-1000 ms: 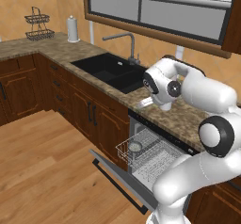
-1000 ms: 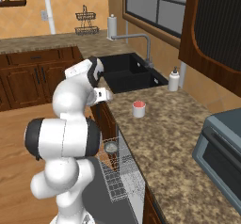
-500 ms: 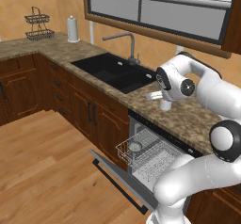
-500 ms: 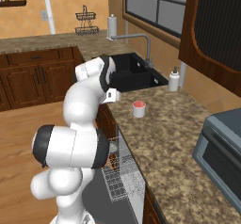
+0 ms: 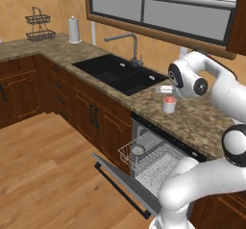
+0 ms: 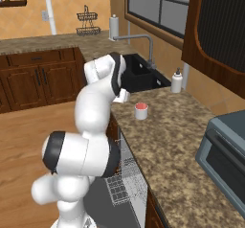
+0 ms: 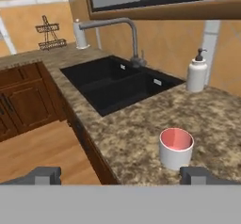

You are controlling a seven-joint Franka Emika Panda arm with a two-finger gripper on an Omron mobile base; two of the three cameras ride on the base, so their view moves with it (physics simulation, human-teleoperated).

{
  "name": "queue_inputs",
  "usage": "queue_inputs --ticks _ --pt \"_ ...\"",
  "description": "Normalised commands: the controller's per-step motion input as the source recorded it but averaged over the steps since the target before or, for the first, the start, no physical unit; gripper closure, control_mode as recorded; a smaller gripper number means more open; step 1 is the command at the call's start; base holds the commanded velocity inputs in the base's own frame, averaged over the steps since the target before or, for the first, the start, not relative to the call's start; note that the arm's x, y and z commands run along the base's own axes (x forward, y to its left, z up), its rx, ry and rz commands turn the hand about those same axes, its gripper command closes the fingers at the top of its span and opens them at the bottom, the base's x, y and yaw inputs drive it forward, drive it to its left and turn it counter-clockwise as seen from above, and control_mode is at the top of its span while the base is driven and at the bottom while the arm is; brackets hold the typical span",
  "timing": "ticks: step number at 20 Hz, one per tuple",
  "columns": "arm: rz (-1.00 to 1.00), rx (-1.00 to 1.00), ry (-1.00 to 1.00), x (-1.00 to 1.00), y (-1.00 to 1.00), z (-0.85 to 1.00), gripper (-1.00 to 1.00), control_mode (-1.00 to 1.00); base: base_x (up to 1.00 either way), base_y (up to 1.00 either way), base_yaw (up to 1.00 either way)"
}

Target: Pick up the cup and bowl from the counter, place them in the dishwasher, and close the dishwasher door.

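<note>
cup point(image 7: 176, 148) upright on counter point(image 7: 132, 138), mouth up; pincer point(image 7: 120, 175) spread apart, empty

The counter point(image 5: 202, 120) and cup point(image 5: 168, 105) are seen from above by both base views; they are viewed closely by the hand camera.

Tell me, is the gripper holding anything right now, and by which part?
Nothing is held. The gripper is open, its fingertips wide apart with no object between them. The cup stands free on the counter, ahead of the gripper.
</note>
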Motion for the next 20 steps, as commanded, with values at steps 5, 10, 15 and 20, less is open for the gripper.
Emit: queue_inputs --ticks 5,10,15,20 --pt "0.04 0.0 -0.31 0.19 0.08 1.0 -1.0 -1.0 0.0 0.0 0.0" --pt "0.04 -0.19 -0.63 0.09 0.09 1.0 -1.0 -1.0 0.0 0.0 0.0" --pt "0.03 -0.44 -0.68 0.04 0.14 0.73 -1.0 -1.0 0.0 0.0 0.0" --pt "0.07 -0.78 -0.52 0.04 0.13 0.07 -1.0 -1.0 0.0 0.0 0.0"
